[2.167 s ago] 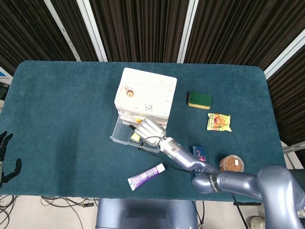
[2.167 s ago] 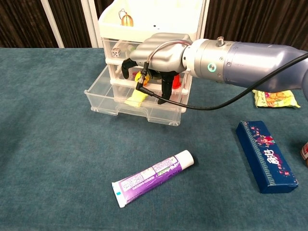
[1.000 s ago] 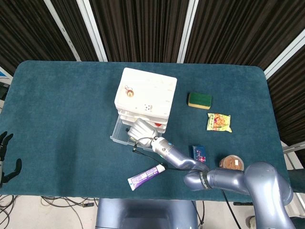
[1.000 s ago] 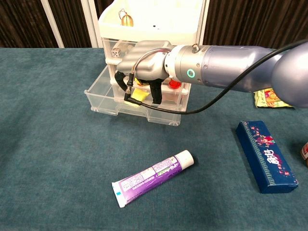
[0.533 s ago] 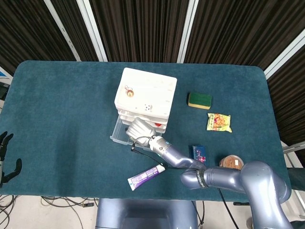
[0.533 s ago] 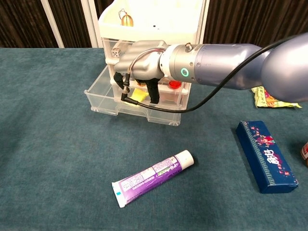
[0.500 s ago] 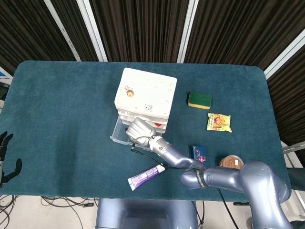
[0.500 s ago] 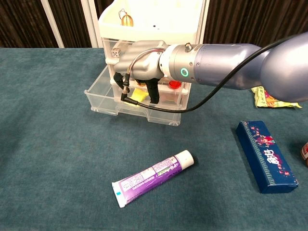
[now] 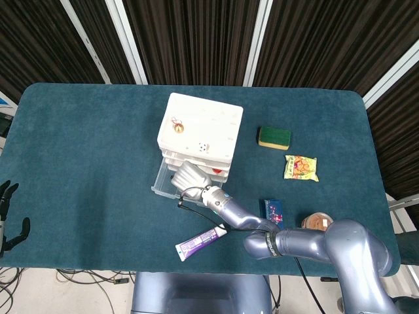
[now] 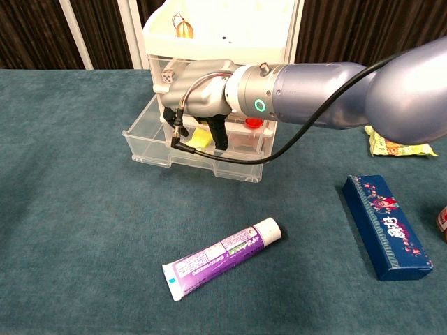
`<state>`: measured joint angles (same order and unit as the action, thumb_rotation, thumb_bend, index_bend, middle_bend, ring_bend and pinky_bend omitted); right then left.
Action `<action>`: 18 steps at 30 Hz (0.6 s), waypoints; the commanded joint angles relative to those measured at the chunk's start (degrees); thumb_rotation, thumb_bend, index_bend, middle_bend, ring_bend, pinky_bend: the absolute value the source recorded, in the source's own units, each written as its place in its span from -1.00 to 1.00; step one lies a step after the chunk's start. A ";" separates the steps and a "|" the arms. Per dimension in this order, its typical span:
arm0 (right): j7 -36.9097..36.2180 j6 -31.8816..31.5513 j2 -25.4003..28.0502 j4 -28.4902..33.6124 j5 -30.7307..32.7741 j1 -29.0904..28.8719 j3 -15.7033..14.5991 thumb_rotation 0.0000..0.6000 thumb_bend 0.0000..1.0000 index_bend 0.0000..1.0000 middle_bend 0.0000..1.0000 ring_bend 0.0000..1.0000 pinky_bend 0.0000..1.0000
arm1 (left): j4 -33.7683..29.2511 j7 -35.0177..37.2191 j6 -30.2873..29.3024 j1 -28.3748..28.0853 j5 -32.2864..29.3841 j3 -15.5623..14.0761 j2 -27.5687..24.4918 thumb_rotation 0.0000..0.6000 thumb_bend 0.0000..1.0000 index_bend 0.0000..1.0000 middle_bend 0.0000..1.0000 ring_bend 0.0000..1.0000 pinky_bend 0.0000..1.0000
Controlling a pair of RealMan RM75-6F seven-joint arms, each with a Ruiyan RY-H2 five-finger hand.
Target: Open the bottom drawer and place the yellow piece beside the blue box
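Setting: a teal cloth table (image 10: 70,230) fills both views, dark slatted panels behind it.
Drawer unit: the white drawer unit (image 9: 200,134) stands at centre of the head view; its clear bottom drawer (image 10: 150,143) is pulled out toward the camera.
Yellow piece: the yellow piece (image 10: 202,142) lies in the open drawer, upper centre of the chest view, mostly visible between the fingers.
Blue box: the blue box (image 10: 387,225) lies flat at the lower right of the chest view, well apart from the drawer.
Handling: the piece looks small and light, probably soft or thin (a judgement only); a pinch across its edges with thumb and finger would likely suit, taken gently so it does not slide on the smooth plastic.
Right hand: the right hand (image 10: 199,94) reaches down into the drawer, back of the hand up, fingers (image 10: 221,136) pointing down around the piece; whether they have closed on it I cannot tell.
Left hand: the left hand (image 9: 8,216) hangs at the lower left edge of the head view, off the table, fingers apart, holding nothing.
Other: a purple toothpaste tube (image 10: 222,257) lies at lower centre.
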<state>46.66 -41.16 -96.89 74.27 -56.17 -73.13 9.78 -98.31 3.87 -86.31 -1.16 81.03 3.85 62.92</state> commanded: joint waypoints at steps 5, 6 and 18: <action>0.73 -0.28 -0.40 -0.30 1.38 -0.73 -0.46 1.00 -0.53 -0.09 1.00 1.00 1.00 | -0.02 -0.01 0.02 0.00 0.01 -0.02 -0.02 1.00 -0.04 -0.86 -0.99 -1.00 -1.00; 0.79 -0.31 -0.45 -0.34 1.52 -0.83 -0.52 1.00 -0.53 -0.09 1.00 1.00 1.00 | -0.03 0.01 0.05 0.00 0.02 -0.04 -0.03 1.00 -0.04 -0.86 -0.99 -1.00 -1.00; 1.11 -0.39 -0.67 -0.70 2.76 -1.87 -1.08 1.00 -0.61 -0.05 1.00 1.00 1.00 | -0.09 0.08 0.10 -0.01 0.00 -0.07 -0.10 1.00 -0.04 -0.86 -0.99 -1.00 -1.00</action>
<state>47.78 -41.54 -97.56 73.58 -53.42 -75.00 8.70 -98.39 3.95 -86.21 -1.17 81.04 3.78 62.82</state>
